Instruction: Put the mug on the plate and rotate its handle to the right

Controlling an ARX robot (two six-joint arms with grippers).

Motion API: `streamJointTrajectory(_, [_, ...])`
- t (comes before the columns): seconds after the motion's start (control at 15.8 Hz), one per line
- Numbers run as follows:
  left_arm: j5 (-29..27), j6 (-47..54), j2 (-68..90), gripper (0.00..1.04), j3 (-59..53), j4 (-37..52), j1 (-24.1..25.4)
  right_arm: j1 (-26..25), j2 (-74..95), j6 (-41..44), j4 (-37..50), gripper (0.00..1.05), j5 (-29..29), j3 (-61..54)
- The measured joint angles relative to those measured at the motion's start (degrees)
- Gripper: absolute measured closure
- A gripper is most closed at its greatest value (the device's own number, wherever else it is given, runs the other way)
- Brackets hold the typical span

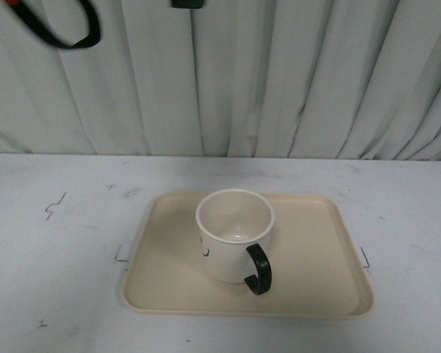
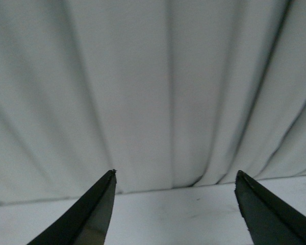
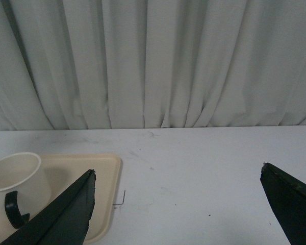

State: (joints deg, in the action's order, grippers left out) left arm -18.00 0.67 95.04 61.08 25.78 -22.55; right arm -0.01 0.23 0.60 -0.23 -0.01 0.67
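The cream-white mug (image 1: pixel 234 234) stands upright on the beige plate (image 1: pixel 316 272) near its middle. Its black handle (image 1: pixel 259 269) points toward the front and a little right. Part of the smiley face shows on its left side. Part of an arm shows at the top of the front view. In the right wrist view the mug (image 3: pixel 15 176), its handle (image 3: pixel 13 209) and the plate (image 3: pixel 104 178) lie beside one finger. My right gripper (image 3: pixel 178 176) is open and empty, over bare table next to the plate. My left gripper (image 2: pixel 176 176) is open and empty, facing the curtain.
A white pleated curtain (image 1: pixel 279 73) hangs behind the white table (image 1: pixel 51 257). A black strap loop (image 1: pixel 66 26) hangs at the top left of the front view. Small pen marks dot the tabletop round the plate.
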Motion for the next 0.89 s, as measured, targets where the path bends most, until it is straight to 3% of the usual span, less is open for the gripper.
streamJointTrajectory(0.06, [-1.7, -0.26, -2.32, 0.41, -9.7, 9.7, 1.55, 0.0, 0.02, 0.0, -0.07, 0.06, 0.09, 0.0])
streamJointTrajectory(0.19, [0.57, -0.35, -5.73, 0.65, -24.76, 23.04, 5.92, 0.0, 0.0, 0.0, 0.02, 0.06, 0.02, 0.0])
streamJointTrajectory(0.38, [5.4, -0.44, -18.64, 1.03, -36.85, 28.7, 9.97, 0.0, 0.0, 0.0, 0.0, 0.06, 0.02, 0.0])
streamJointTrajectory(0.63, [10.51, -0.55, -30.86, 1.03, -49.24, 26.77, 15.28, 0.0, 0.0, 0.0, 0.0, 0.06, 0.02, 0.0])
streamJointTrajectory(0.76, [17.55, -0.55, -42.84, 1.03, -57.24, 23.96, 21.7, 0.0, 0.0, 0.0, 0.0, 0.06, 0.0, 0.0])
streamJointTrajectory(0.89, [17.77, -0.63, -45.77, 1.03, -59.74, 19.82, 22.75, 0.0, 0.0, 0.0, -0.02, 0.06, 0.0, 0.0])
